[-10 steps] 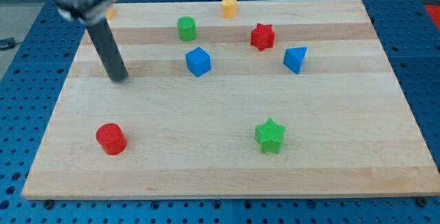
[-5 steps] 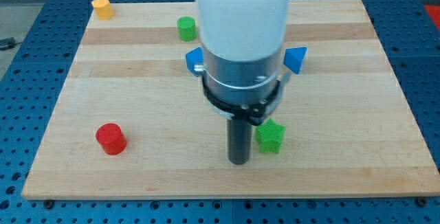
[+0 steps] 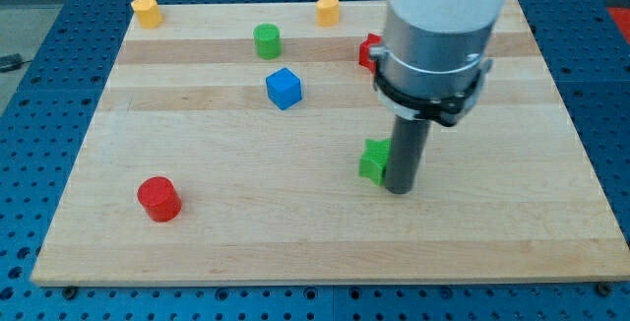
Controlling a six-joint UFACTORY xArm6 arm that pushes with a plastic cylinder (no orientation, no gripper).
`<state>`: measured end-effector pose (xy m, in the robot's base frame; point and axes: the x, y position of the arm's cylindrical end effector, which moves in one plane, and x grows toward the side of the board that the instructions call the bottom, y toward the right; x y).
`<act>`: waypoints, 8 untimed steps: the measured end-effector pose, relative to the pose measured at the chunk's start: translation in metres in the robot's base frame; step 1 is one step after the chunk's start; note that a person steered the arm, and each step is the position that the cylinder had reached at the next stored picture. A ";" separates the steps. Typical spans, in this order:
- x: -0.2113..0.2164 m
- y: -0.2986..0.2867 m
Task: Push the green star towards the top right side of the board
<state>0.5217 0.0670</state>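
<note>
The green star lies on the wooden board, right of centre, partly hidden behind my rod. My tip rests on the board right against the star's right and lower side. The arm's grey and white body rises above it and covers part of the board's upper right.
A blue cube sits up and left of the star. A green cylinder, a yellow block and an orange block lie near the top. A red star peeks out beside the arm. A red cylinder is at lower left.
My tip swept from the board's upper left to the star's left, then to its right. The green star has shifted up and slightly left. The blue triangular block is now hidden behind the arm.
</note>
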 end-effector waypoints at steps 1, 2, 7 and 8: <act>-0.011 -0.026; -0.033 -0.047; -0.151 -0.027; -0.175 -0.016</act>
<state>0.3469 0.0515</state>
